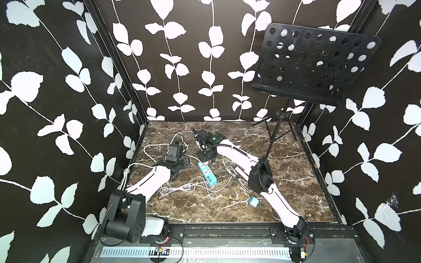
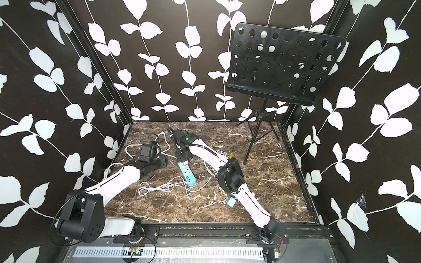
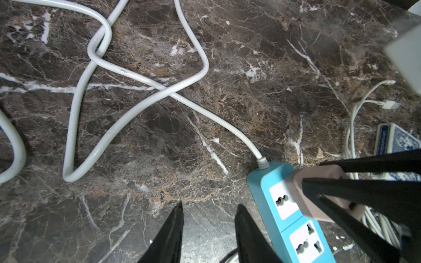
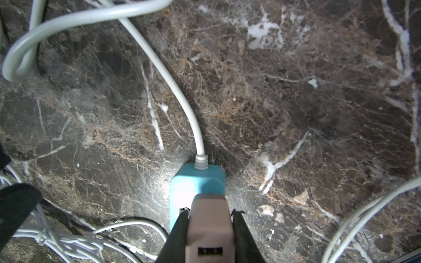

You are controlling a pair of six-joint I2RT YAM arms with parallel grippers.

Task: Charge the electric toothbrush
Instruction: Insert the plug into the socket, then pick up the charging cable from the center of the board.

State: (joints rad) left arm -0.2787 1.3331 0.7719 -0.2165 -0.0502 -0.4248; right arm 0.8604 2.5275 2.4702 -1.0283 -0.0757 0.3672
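Observation:
A blue power strip [image 1: 206,174] lies mid-table, also seen in the wrist views [image 3: 284,209] [image 4: 196,180]. My right gripper [image 4: 211,211] is shut on a pale pink USB adapter [image 4: 209,225], which sits on the strip's first socket beside the cord end [image 3: 319,174]. My left gripper [image 3: 209,205] hovers just left of the strip, open, with only bare marble between its fingers. A pale pink stick [image 1: 240,172], probably the toothbrush, shows under my right arm and is mostly hidden.
The strip's thick white cord [image 3: 136,75] loops across the far left of the table. Thin white cables [image 1: 177,187] lie bundled in front of the strip. A small teal box [image 1: 253,201], a playing-card box [image 3: 396,139] and a black music stand [image 1: 314,66] sit to the right.

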